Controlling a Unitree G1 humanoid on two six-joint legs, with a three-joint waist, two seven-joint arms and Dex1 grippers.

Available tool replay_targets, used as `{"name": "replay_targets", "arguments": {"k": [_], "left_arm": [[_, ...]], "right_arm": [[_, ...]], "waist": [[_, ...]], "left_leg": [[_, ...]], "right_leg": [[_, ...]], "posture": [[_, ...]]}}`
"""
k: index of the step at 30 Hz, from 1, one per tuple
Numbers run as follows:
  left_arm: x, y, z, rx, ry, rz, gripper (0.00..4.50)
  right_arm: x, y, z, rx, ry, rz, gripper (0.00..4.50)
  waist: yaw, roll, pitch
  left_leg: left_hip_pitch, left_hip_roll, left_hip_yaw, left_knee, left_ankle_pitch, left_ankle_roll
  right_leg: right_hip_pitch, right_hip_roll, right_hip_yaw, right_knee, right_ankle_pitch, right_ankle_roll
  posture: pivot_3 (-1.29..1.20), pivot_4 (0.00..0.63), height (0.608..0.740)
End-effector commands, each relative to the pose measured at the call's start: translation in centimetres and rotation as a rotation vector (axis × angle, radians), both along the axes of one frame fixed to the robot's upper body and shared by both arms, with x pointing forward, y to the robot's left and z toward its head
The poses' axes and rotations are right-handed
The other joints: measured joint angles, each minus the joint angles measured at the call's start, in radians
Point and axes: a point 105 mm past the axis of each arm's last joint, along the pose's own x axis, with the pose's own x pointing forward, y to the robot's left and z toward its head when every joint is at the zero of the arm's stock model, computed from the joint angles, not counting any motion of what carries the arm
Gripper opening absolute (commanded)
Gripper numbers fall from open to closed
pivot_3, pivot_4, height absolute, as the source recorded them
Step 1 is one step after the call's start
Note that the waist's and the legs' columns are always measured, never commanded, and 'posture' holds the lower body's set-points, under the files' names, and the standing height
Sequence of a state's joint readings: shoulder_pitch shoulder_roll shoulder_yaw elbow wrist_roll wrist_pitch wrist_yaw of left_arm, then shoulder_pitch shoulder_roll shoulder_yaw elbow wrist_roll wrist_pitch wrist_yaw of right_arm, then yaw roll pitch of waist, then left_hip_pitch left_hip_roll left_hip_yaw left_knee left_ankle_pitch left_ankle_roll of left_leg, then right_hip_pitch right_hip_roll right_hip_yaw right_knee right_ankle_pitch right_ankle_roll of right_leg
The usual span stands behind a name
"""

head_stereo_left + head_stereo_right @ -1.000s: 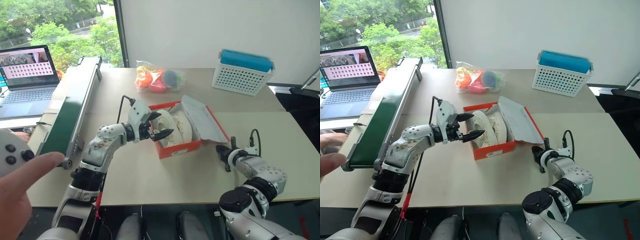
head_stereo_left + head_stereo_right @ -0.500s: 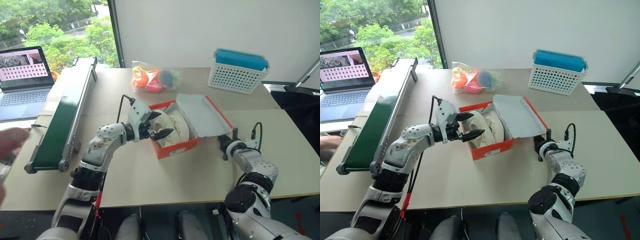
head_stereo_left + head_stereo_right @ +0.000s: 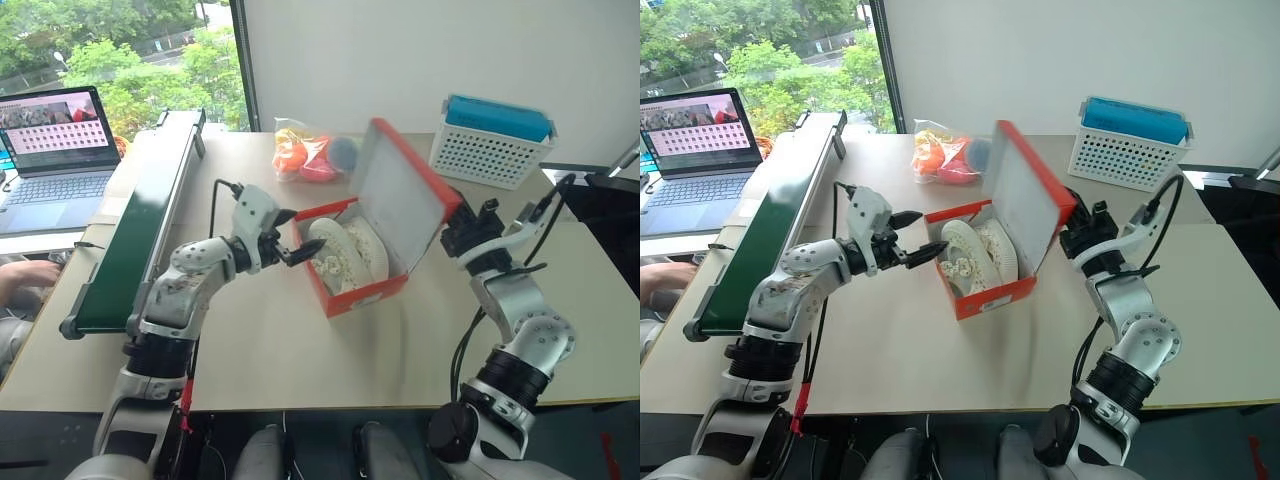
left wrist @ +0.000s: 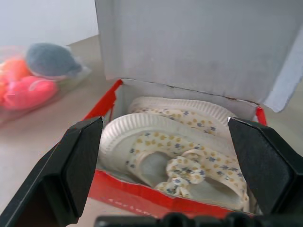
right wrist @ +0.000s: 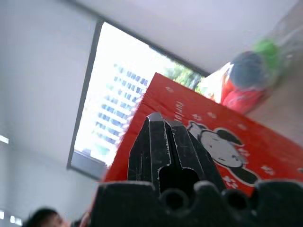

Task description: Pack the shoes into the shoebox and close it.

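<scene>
Beige surface [image 3: 300, 350] by window, laptop [image 3: 55, 150] at upper left of frame. Shoebox [image 3: 355, 290] at centre; lid [image 3: 400, 200], lying back moment ago, now stands nearly upright, so closing is underway. Right pincer [image 3: 462, 233], fully shut and holding nothing, has risen behind lid and presses red outside. Left pincer [image 3: 908, 236] wide open, empty, just beside box front. Both shoes [image 4: 175, 151] inside box. White basket [image 3: 490, 145] at upper right, clear bag [image 3: 315, 158] behind box.

Shoes [image 3: 345, 255] inside red shoebox [image 3: 365, 295], lid raised.
</scene>
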State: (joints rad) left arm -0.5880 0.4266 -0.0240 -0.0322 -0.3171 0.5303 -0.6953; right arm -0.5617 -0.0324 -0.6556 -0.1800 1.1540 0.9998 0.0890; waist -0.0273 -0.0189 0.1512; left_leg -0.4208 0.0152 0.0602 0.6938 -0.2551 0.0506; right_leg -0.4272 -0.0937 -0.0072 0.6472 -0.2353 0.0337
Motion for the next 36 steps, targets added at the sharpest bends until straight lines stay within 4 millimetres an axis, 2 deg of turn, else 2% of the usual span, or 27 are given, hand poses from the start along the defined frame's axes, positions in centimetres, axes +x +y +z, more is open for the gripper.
{"name": "replay_targets", "arguments": {"k": [1, 3, 8, 13, 16, 19, 27, 29, 33, 36], "left_arm": [[-0.5, 0.6, 1.7, -0.004, -0.06, 0.014, 4.5], [-0.7, 0.9, 1.7, 0.002, -0.059, 0.02, 4.5], [-1.7, 2.2, 1.5, 0.016, -0.033, 0.005, 4.5], [-2.7, 3.2, 0.2, 0.08, 0.009, -0.024, 4.5], [-2.8, 3.3, 0.1, 0.087, 0.014, -0.028, 4.5], [-2.8, 3.0, -0.1, 0.087, 0.017, -0.033, 4.5], [-3.1, 1.8, -0.6, 0.081, 0.024, -0.062, 4.5], [-3.1, 1.4, -0.9, 0.08, 0.026, -0.068, 4.5], [-3.0, 1.1, -1.1, 0.073, 0.028, -0.066, 4.5], [-2.7, 1.1, -1.4, 0.065, 0.025, -0.044, 4.5]], "right_arm": [[-0.3, 3.3, 0.3, -0.203, -0.011, 0.129, 0.01], [0.5, 4.7, -0.8, -0.284, 0.045, 0.173, 0.01], [3.4, 6.5, -4.0, -0.457, 0.192, 0.201, 0.01], [5.5, 8.1, -5.3, -0.563, 0.219, 0.196, 0.01], [5.8, 9.3, -6.2, -0.626, 0.228, 0.225, 0.01], [6.1, 10.7, -8.4, -0.724, 0.278, 0.252, 0.01], [5.1, 10.8, -13.2, -1.057, 0.321, 0.287, 0.01], [4.8, 11.0, -13.6, -1.066, 0.32, 0.296, 0.01], [4.9, 10.7, -13.1, -1.053, 0.302, 0.266, 0.01], [4.9, 10.3, -10.9, -1.012, 0.235, 0.231, 0.01]], "waist": [[0.001, 0.0, 0.0], [0.003, 0.0, 0.0], [0.0, 0.0, 0.0], [0.003, 0.0, 0.0], [0.008, 0.0, 0.0], [0.008, 0.0, 0.0], [-0.009, -0.001, -0.001], [-0.009, -0.002, -0.001], [-0.01, -0.002, -0.002], [-0.007, -0.002, -0.002]], "left_leg": [[0.0, 0.0, 0.0, 0.0, 0.0, 0.0], [0.0, 0.0, 0.0, 0.0, 0.0, 0.0], [0.0, 0.0, 0.001, 0.0, 0.0, 0.0], [-0.002, 0.0, 0.001, 0.0, 0.0, 0.0], [-0.002, 0.0, 0.0, 0.001, 0.0, 0.0], [-0.001, 0.0, 0.0, 0.001, 0.0, 0.0], [0.007, 0.0, 0.0, 0.001, 0.0, 0.0], [0.007, 0.0, 0.0, 0.001, 0.0, 0.0], [0.007, 0.0, 0.0, 0.0, 0.0, -0.001], [0.007, 0.0, 0.0, 0.0, 0.0, -0.001]], "right_leg": [[0.0, 0.0, 0.0, 0.0, 0.0, 0.0], [0.0, 0.0, 0.0, -0.001, 0.0, 0.0], [-0.001, 0.0, 0.001, -0.001, 0.0, 0.0], [-0.002, 0.0, 0.0, 0.0, 0.0, 0.0], [-0.002, 0.0, -0.001, 0.0, 0.0, 0.0], [-0.002, 0.0, -0.001, 0.0, 0.0, 0.0], [0.005, 0.0, 0.0, 0.0, 0.0, 0.0], [0.005, 0.0, 0.0, 0.0, 0.0, -0.001], [0.004, 0.0, 0.0, 0.0, 0.0, -0.001], [0.004, -0.001, 0.0, 0.0, 0.0, -0.001]], "posture": [[0.0, 0.15, 0.705], [0.0, 0.15, 0.705], [0.0, 0.15, 0.705], [0.0, 0.15, 0.705], [0.0, 0.15, 0.705], [0.0, 0.15, 0.705], [0.0, 0.15, 0.705], [0.0, 0.15, 0.705], [0.0, 0.15, 0.705], [0.0, 0.15, 0.705]]}}
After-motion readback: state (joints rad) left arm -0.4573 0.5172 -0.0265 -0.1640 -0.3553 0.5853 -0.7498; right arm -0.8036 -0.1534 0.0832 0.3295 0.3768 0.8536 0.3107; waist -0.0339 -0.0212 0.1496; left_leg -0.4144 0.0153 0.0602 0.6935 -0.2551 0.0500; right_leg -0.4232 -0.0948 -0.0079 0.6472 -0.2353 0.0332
